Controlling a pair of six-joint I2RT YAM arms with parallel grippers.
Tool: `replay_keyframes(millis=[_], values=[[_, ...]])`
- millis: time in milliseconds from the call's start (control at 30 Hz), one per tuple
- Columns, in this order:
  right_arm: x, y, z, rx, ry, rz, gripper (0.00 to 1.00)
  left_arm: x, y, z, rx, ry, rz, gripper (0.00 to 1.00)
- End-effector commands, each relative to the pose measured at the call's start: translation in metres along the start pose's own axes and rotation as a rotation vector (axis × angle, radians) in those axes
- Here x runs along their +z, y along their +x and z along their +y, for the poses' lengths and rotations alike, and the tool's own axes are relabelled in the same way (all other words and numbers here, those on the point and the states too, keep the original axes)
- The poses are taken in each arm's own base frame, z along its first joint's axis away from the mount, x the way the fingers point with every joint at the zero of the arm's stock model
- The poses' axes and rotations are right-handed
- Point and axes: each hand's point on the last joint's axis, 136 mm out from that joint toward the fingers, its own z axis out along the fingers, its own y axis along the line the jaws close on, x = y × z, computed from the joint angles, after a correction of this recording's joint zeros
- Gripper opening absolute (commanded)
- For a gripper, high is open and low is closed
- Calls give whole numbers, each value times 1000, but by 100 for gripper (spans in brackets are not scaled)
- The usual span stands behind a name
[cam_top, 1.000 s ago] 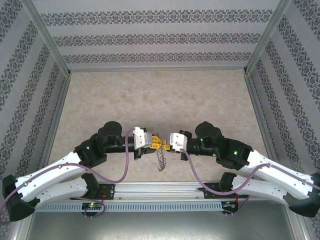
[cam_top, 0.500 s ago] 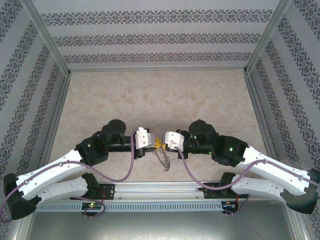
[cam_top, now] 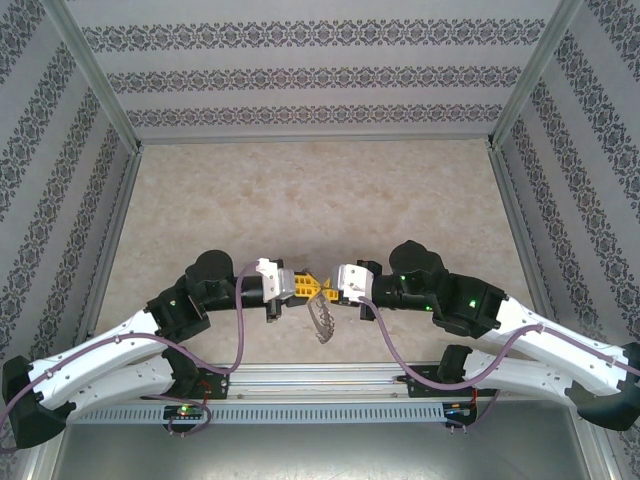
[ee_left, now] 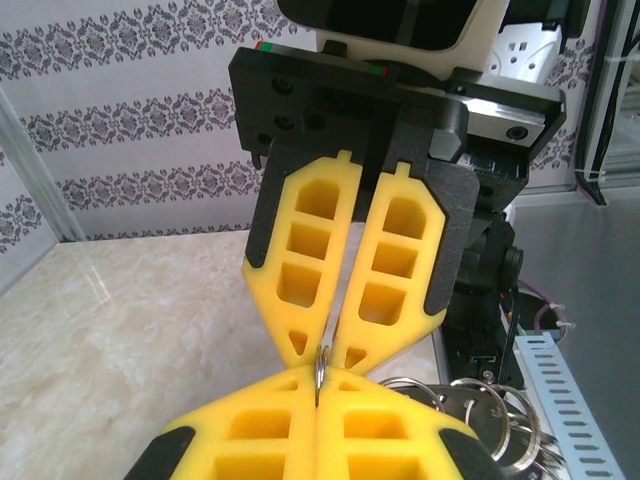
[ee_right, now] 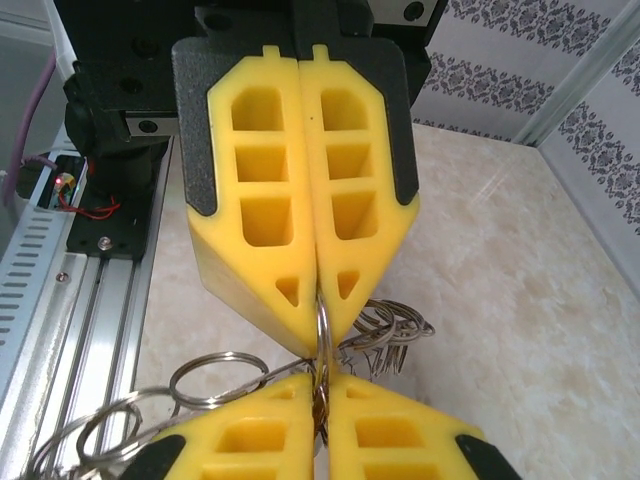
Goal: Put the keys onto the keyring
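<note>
Left end effector (ee_right: pixel 318 305) clamps the keyring (cam_top: pixel 320 320) above the near surface (cam_top: pixel 300 190). Right end effector (ee_left: pixel 322 350) meets it tip-to-tip; gripping or not, can't tell.

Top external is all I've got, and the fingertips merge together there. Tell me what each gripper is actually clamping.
Observer: In the right wrist view, the left gripper has its jaws flush together, nipping the keyring edge-on at the tips.
Operator: Now the right one.
Observer: In the left wrist view, the right gripper has its jaws slightly open against the same ring edge from the opposite side, tip to tip with the left.
Operator: Report any keys.
Observer: Small wire loops hang off the ring beside the tips; I cannot pick out a key among them.
</note>
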Motion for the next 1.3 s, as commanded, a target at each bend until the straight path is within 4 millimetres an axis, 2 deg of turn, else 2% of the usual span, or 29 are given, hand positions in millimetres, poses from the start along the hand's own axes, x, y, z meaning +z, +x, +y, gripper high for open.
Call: replay_keyframes(millis=[0,267,600,900,1267], values=[[1,0,0,8,6,-16,14,-10,-45,-6,33,37,-179,0],[-10,-10,2,-12,16,-85,24,-11,-42,-5,28,22,-183,0],[-33,-29,3,-27,45,-200,25,-10,-38,-4,23,25,-173,0],[-20,-33,5,-30,-1,-195,23,-7,-38,-6,21,43,-171,0],[-14,-35,4,-33,-5,-196,20,-7,-37,-7,19,53,-165,0]])
